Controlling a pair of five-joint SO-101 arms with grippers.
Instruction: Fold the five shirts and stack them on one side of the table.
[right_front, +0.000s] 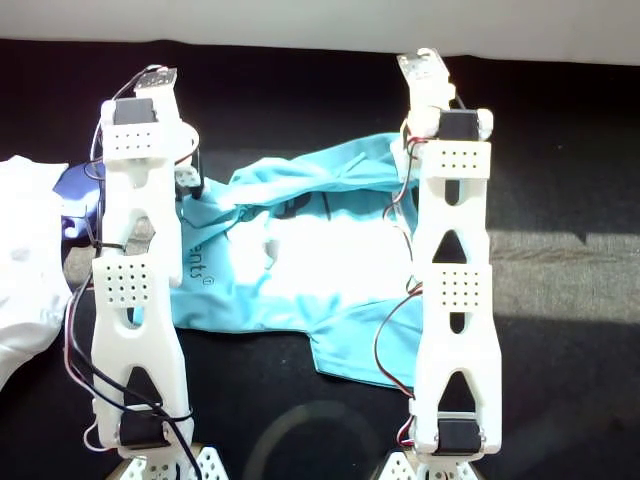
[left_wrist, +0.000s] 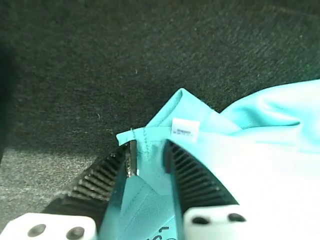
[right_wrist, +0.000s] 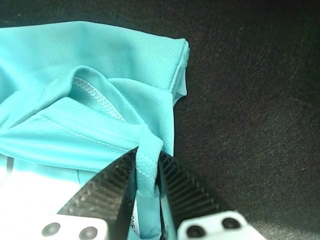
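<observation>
Step in hand, as judged: spreading the turquoise mesh-knit shirt (right_front: 350, 180) out flat, before its 1st fold. The grasp is still being made and the lift is not yet made.

The shirt lies mid-worktop between the 2 white arms, on the black felt-like worktop (right_front: 560, 120). Some print is seen near the left arm, and 1 loose corner trails toward the bases.

Left arm's fingers (left_wrist: 187, 172) are still closing. A thin hemmed edge of the shirt is between them, just beside the small white sewn-in label (left_wrist: 185, 130).

Right arm's fingers (right_wrist: 180, 180) are pinched down, on a narrow stitched fold of the same shirt near its corner. Both grips are judged to sit at the shirt's far edge, 1 per side.

A white fabric heap (right_front: 25, 260) is seen at the left edge of the worktop, with a dark blue fabric patch (right_front: 75, 190) touching it. Whether these are folded shirts cannot be told, so the count of finished shirts is not confirmed.

Next move, as judged:
- Once held, both edges are to be raised together and carried away from the bases, so the shirt is opened out flat.
- Equal height and pace are needed on both arms, or the mesh will be skewed.
- Little fabric is between the fingers on either side, so slip is likely if it is pulled fast.
- Release is to be made only once the edge is laid flat.
</observation>
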